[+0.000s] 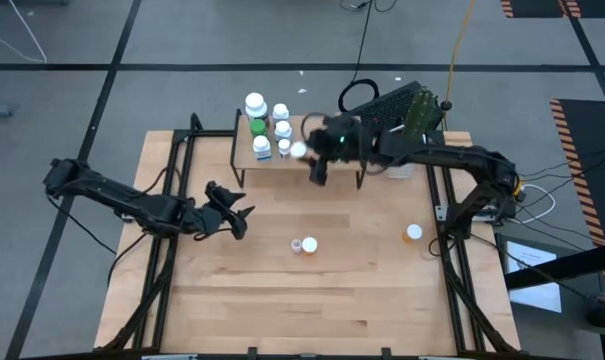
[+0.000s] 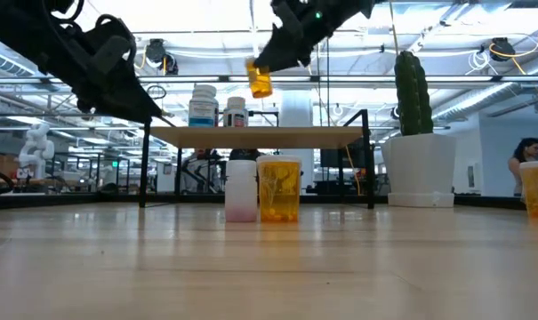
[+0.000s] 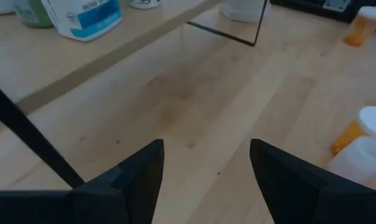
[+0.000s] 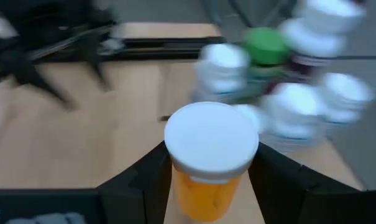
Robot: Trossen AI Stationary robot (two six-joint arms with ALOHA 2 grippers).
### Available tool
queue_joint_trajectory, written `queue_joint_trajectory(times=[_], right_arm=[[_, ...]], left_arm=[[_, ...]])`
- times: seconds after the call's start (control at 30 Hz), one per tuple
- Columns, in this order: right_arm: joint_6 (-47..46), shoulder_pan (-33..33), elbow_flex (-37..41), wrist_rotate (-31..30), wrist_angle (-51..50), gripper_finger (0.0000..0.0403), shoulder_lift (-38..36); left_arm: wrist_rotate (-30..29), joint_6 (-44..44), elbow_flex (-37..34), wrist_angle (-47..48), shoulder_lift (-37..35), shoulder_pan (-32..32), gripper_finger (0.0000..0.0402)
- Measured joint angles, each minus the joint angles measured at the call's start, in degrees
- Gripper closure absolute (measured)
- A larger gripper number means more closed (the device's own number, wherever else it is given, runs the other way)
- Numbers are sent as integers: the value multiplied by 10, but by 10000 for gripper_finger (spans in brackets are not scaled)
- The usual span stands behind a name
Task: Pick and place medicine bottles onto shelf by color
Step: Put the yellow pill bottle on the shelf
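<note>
My right gripper point(image 1: 310, 158) is shut on an orange bottle with a white cap point(image 4: 211, 149). It holds the bottle over the shelf point(image 1: 327, 160), beside several white-capped and green-capped bottles point(image 1: 267, 125) standing on the shelf's left half. In the low view the held bottle point(image 2: 260, 78) hangs above the shelf board point(image 2: 260, 133). A white bottle point(image 2: 240, 188) and an orange bottle point(image 2: 279, 188) stand on the table in front of the shelf. Another orange bottle point(image 1: 413, 232) stands at the table's right. My left gripper point(image 1: 237, 215) is open and empty, left of the two table bottles. My right gripper pinches the orange bottle's body point(image 4: 206, 196) just below the white cap, between its two fingers point(image 4: 147, 180). The fingers come slanting down from the table's right side. The bottle is lifted clear above the shelf, cap up and slightly tilted.
A cactus point(image 2: 413, 93) in a white pot point(image 2: 420, 173) stands by the shelf's right end. The shelf's black legs point(image 2: 144, 169) stand on the table. Cables and a dark keyboard-like thing point(image 1: 397, 100) lie beyond the far edge.
</note>
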State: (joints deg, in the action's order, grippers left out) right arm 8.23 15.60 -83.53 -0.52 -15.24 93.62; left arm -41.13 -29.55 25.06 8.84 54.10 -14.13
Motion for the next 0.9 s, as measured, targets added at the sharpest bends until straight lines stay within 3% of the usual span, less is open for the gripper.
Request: queue_joint_trajectory(times=[0.2,0.37,0.47,0.9], right_arm=[[0,87,-1,9,31,222,14],[-12,140,0,75,76,222,55],[-17,158,0,98,97,222,72],[-39,202,0,97,144,222,92]], left_arm=[[0,17,0,-55,43,0,160],[0,27,0,-69,57,0,160],[0,29,0,-70,57,0,160],[6,24,0,-69,57,0,160]])
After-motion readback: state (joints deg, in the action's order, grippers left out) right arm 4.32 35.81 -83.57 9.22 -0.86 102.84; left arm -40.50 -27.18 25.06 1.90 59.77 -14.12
